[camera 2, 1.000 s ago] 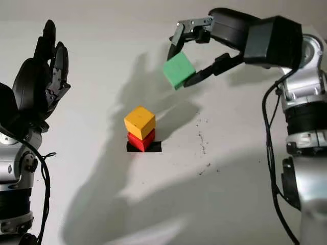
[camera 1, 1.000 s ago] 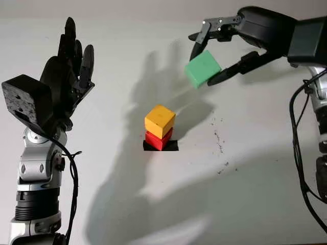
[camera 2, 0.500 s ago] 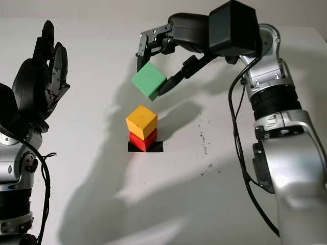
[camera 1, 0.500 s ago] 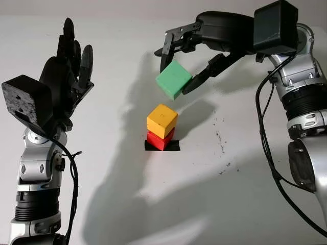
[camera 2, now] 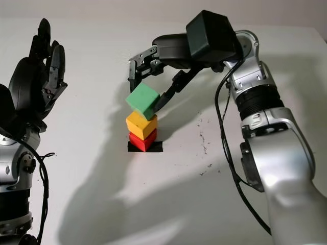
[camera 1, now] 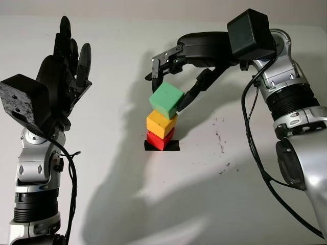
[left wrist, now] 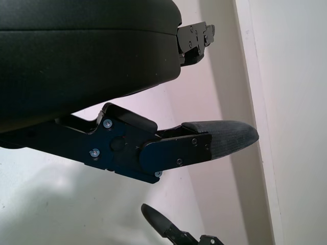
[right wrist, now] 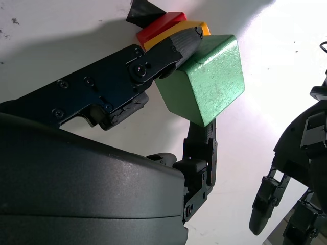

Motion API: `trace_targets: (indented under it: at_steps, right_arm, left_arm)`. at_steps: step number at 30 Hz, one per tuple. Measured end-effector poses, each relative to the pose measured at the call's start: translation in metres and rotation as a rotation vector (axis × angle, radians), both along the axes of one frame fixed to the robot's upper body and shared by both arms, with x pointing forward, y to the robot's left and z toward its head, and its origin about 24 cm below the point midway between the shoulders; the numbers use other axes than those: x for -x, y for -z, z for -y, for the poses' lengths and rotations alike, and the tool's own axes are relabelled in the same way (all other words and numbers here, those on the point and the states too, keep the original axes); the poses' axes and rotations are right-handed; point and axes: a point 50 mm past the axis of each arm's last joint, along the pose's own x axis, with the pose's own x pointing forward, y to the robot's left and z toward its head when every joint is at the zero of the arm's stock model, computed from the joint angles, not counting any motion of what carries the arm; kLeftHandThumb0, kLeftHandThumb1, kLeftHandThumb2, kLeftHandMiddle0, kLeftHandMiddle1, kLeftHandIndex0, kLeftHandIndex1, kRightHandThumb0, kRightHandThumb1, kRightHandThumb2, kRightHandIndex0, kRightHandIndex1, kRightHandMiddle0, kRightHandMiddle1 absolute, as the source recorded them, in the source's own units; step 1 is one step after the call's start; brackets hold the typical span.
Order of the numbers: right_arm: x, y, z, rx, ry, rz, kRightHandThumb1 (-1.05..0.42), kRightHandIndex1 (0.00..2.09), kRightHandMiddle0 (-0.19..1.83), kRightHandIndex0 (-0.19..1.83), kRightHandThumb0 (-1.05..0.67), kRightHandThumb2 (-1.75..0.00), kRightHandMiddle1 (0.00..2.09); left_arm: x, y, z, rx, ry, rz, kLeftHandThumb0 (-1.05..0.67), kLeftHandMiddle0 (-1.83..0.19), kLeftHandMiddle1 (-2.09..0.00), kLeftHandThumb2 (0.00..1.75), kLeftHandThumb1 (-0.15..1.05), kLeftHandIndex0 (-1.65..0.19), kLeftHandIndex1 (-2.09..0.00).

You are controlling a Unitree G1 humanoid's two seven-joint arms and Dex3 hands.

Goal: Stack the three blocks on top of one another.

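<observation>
Head camera, both eyes: the right hand [camera 1: 171,76] reached in from the right over the middle of the white worktop [camera 1: 245,168] and grasped the green block [camera 1: 166,100] between its fingers. The green block was tilted and sat directly over the yellow block [camera 1: 161,124]; whether the two touched could not be told. The yellow block sat on the red block [camera 1: 159,140], turned a little relative to it, and the red block stood on a black square marker [camera 1: 172,146] on the worktop. The left hand [camera 1: 64,81] was raised at the left side, well apart from the stack, released and holding nothing. A few dark specks [camera 1: 220,140] lay on the worktop to the right of the stack.

Left wrist view: the left hand's black shell [left wrist: 82,56] was seen with two fingers [left wrist: 214,140] extending from it; no object was between the fingers, and the white worktop [left wrist: 291,102] lay beyond.

Right wrist view: the right hand's fingers [right wrist: 173,48] pressed against the green block [right wrist: 209,81], one on the side nearest the stack and another on the opposite side. The yellow block [right wrist: 203,26] and red block [right wrist: 161,26] showed just behind the green one, with the black marker [right wrist: 143,10] at their base. The left hand [right wrist: 301,173] appeared in the distance.
</observation>
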Motion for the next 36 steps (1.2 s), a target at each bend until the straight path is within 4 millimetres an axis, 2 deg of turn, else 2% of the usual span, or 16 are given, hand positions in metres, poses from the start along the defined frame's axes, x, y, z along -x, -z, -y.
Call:
trace_targets:
  at_steps: [36]
  right_arm:
    - [-0.003, 0.013, -0.007, -0.023, -0.011, -0.073, -0.90, 0.05, 0.47, 0.32, -0.59, -0.05, 1.60]
  left_arm:
    - [-0.001, 0.001, 0.001, -0.015, -0.005, 0.003, -0.75, 0.19, 0.00, 0.59, 1.05, 0.19, 0.00]
